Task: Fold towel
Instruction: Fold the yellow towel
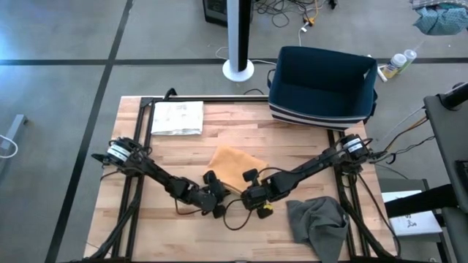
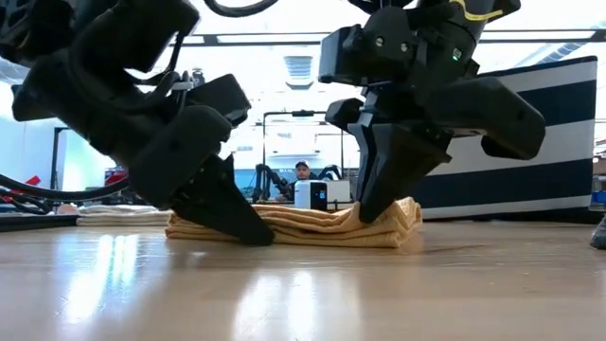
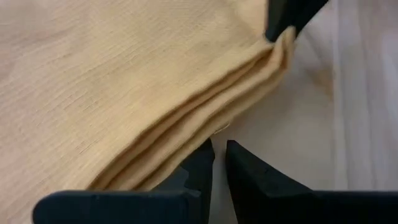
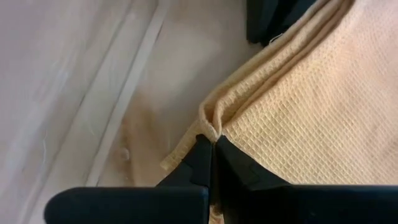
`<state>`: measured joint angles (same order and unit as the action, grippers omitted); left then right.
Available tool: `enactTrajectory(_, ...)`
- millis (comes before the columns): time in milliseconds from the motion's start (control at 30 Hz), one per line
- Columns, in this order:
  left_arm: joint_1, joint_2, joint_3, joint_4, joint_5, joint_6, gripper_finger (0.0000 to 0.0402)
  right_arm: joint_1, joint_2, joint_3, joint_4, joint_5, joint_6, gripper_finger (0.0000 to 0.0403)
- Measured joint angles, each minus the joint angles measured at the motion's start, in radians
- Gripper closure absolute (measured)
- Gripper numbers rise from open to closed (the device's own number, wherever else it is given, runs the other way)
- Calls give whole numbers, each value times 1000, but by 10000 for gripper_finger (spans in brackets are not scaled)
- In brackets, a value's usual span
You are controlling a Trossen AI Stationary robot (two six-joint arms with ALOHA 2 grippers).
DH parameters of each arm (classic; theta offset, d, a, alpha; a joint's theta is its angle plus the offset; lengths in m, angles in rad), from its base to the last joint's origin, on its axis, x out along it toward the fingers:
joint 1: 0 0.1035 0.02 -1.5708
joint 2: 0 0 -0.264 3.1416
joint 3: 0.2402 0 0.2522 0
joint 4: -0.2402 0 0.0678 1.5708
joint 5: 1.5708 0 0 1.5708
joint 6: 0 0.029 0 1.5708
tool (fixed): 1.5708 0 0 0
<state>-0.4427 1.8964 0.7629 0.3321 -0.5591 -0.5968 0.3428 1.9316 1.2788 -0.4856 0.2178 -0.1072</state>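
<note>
A yellow towel (image 1: 235, 165), folded into several layers, lies flat on the wooden table (image 1: 183, 153) near its middle. My left gripper (image 3: 219, 149) stands at the towel's layered near edge (image 3: 186, 134). Its fingers are a narrow slit apart with nothing between them, and its tip is down at the table (image 2: 248, 232). My right gripper (image 4: 213, 144) is shut on the towel's near right edge, a little to the right of the left one (image 1: 254, 191). My left gripper has one finger (image 3: 202, 158) right beside the towel's stacked near edge; whether it touches the cloth, I cannot tell. My right gripper pinches a small raised ridge of the towel's edge (image 4: 210, 124) between its fingertips, slanting down from above. The cloth is bunched there, several layers together. The rest of the towel lies on the table.
A crumpled grey cloth (image 1: 318, 223) lies at the near right of the table. A white folded cloth (image 1: 178, 117) sits at the far left. A dark blue bin with a striped side (image 1: 322, 86) stands at the far right edge. Bare wood lies at the near left.
</note>
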Motion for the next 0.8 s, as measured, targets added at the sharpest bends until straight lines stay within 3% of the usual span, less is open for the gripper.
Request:
enactTrajectory(567, -22, -149, -174, 8, -113, -84, 364, 0, 0, 9, -23, 19, 29, 399)
enactTrajectory(800, -21, -190, -253, 88, -158, -120, 364, 0, 0, 9, -25, 19, 30, 399)
